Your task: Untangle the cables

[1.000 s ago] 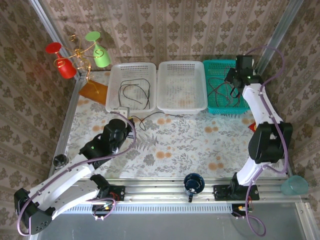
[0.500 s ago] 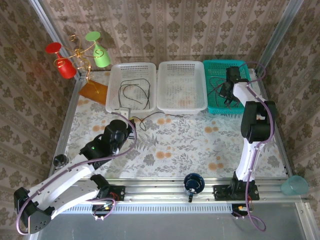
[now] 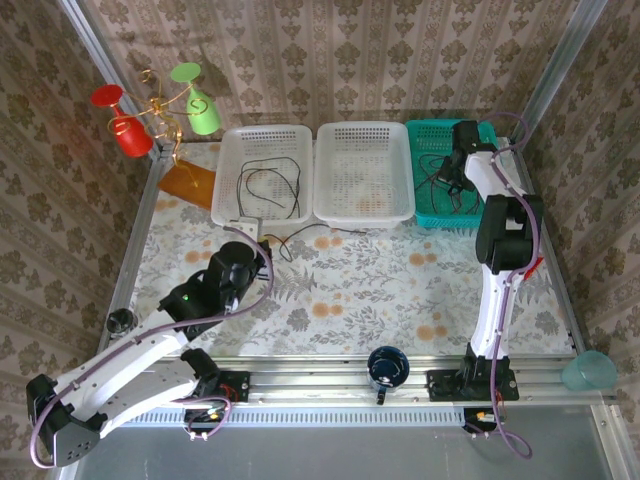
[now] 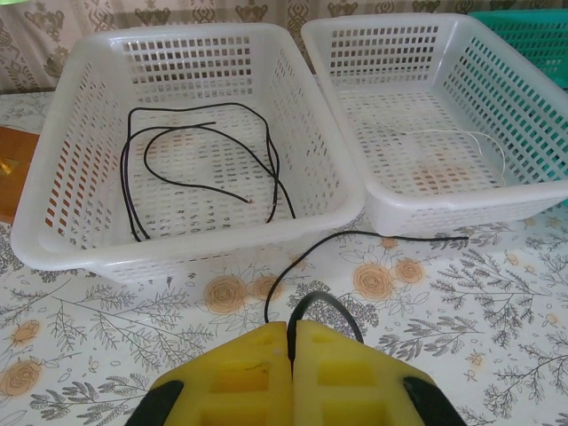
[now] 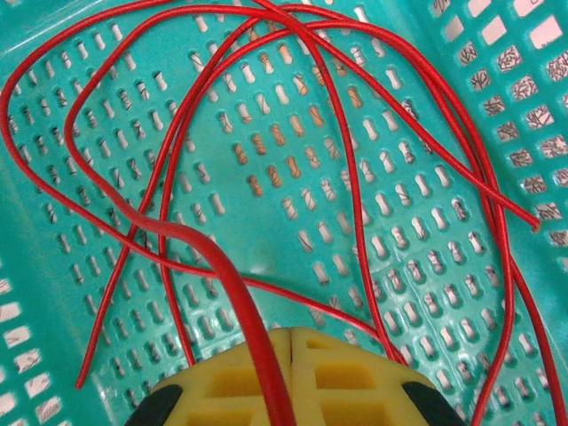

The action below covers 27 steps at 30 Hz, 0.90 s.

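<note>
The left gripper (image 4: pixel 290 335) was seen high over the floral tablecloth (image 4: pixel 497 293), just in front of the baskets, with its yellow fingers (image 4: pixel 240 373) pressed together. A black cable (image 4: pixel 390 234) was pinched in the seam between them. From the grip it rose in a small loop, then ran across the cloth towards the right. Its free end was laid just beside the front wall of the middle white basket (image 4: pixel 390 22).

Further black cables (image 4: pixel 127 177) were coiled loosely on the floor of the left white basket (image 4: pixel 53 115). They lay apart from the held one. A thin pale wire (image 4: pixel 461 136) was lying in the middle basket.

The right gripper (image 5: pixel 290 346) was lowered inside the teal basket (image 5: pixel 80 355), at the far right of the table. Its yellow fingers (image 5: pixel 346 382) were likewise closed, with a red cable (image 5: pixel 238 288) clamped between them. That cable curved up and to the left from the grip. Around it, more red cables (image 5: pixel 349 177) were spread in overlapping arcs on the basket floor, crossing one another at several places.

In the overhead view, a dark blue mug (image 3: pixel 386 368) was set at the near edge between the two arm bases. A teal cup (image 3: pixel 590 371) was placed at the near right corner. A wire stand with red and green cups (image 3: pixel 160 110) was positioned at the far left.
</note>
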Available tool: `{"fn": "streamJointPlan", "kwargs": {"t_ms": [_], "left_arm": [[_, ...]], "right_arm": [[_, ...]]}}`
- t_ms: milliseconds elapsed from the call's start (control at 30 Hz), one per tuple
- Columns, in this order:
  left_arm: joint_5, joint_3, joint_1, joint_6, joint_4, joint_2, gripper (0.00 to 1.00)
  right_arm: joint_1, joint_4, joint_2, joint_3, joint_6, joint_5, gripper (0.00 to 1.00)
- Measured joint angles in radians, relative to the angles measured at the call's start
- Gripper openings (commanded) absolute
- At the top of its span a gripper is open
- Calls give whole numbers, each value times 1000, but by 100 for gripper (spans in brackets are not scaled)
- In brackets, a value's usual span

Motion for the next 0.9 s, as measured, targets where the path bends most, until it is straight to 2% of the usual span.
{"fn": "streamJointPlan", "kwargs": {"t_ms": [233, 300, 333, 400, 467, 533, 733, 900], "left_arm": [[-14, 1, -5, 0, -23, -8, 0], [-18, 4, -9, 0, -29, -9, 0], [-18, 6, -11, 0, -31, -9, 0], [-21, 8, -14, 0, -34, -9, 0], [-21, 12, -16, 1, -42, -9, 0], [-26, 19, -16, 1, -48, -9, 0], [-40, 56, -16, 20, -53, -14, 0], [-53, 115, -16, 58, -53, -16, 0]], "right_arm": [[-8, -53, 72, 65, -1, -6, 7], [-10, -66, 79, 76, -5, -7, 11], [-11, -73, 80, 83, -5, -7, 16], [-14, -90, 80, 104, -7, -9, 36], [-17, -94, 80, 119, -12, -13, 51], [-19, -95, 73, 120, -13, -14, 60], [-22, -94, -21, 49, -22, -14, 72], [-22, -94, -129, 24, -23, -39, 74]]}}
